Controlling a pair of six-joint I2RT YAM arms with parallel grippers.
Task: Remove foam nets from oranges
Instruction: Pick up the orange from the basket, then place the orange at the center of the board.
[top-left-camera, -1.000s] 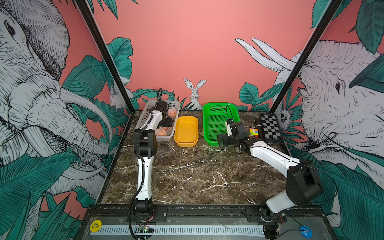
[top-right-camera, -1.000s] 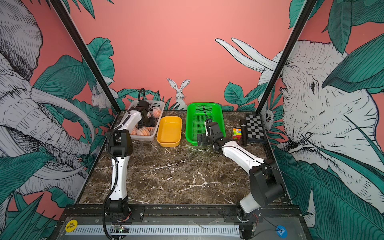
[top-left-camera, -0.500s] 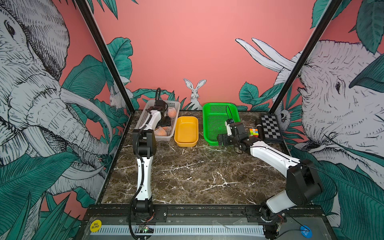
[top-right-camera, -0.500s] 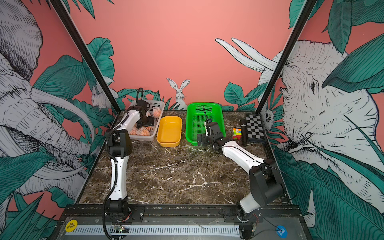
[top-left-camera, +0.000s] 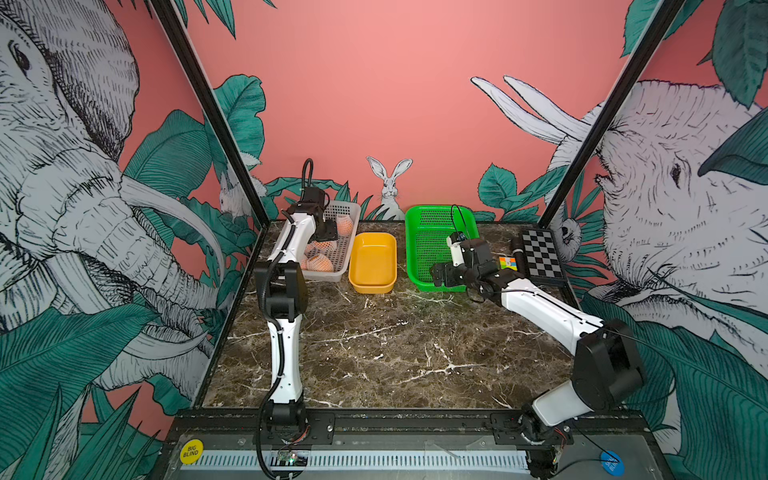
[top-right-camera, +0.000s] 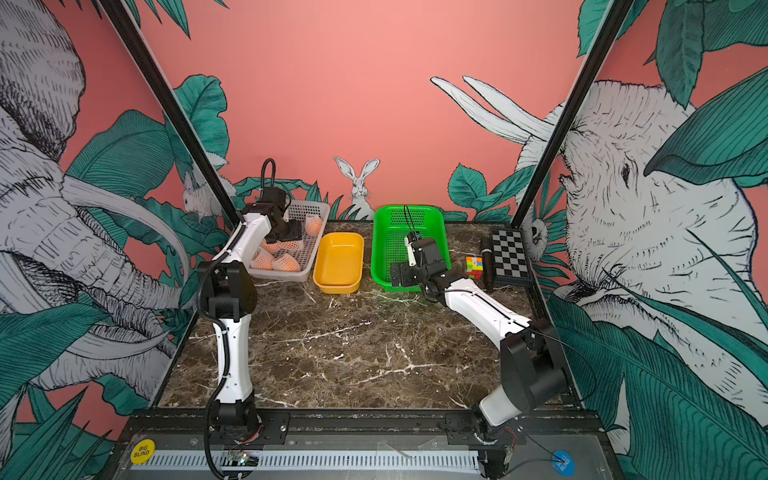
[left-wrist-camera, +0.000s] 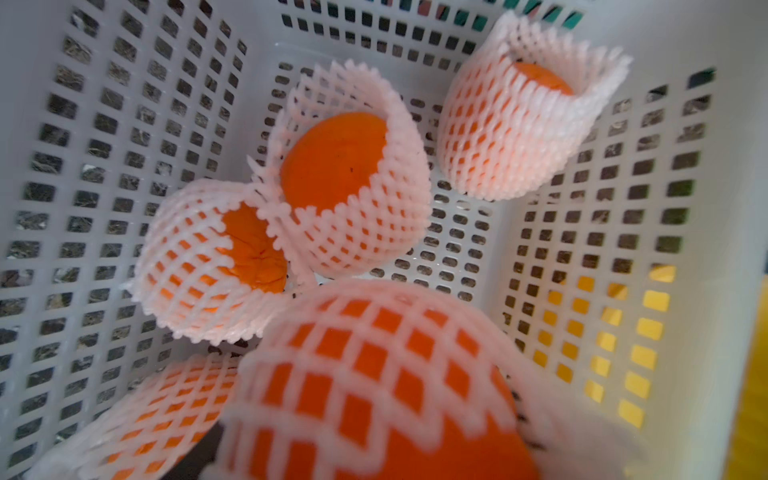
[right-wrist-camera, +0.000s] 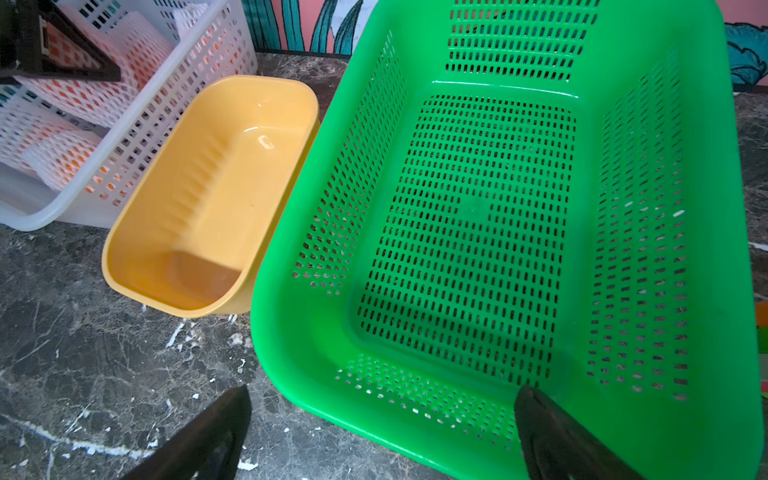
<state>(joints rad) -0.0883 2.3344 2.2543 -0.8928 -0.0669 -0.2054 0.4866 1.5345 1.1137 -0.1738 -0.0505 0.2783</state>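
Marble table (top-left-camera: 395, 345) under jungle murals; in both top views the left gripper (top-left-camera: 328, 232) is down in the white basket (top-left-camera: 354, 206) among oranges (top-left-camera: 320, 262), each visible one inside its net (top-left-camera: 344, 224). Left wrist view: one netted orange looms closest; gripped or not, I cannot tell. Right wrist view: right gripper (right-wrist-camera: 382, 440) spread wide and empty, over the green basket (right-wrist-camera: 291, 332) rim. Likely the first pick; next, lift one orange clear so both grippers can strip it

Your top views look down from the front over the whole table (top-left-camera: 374, 353). Left wrist: close inside white basket (left-wrist-camera: 137, 137). Right wrist: near green basket (right-wrist-camera: 282, 332), also catching white basket.
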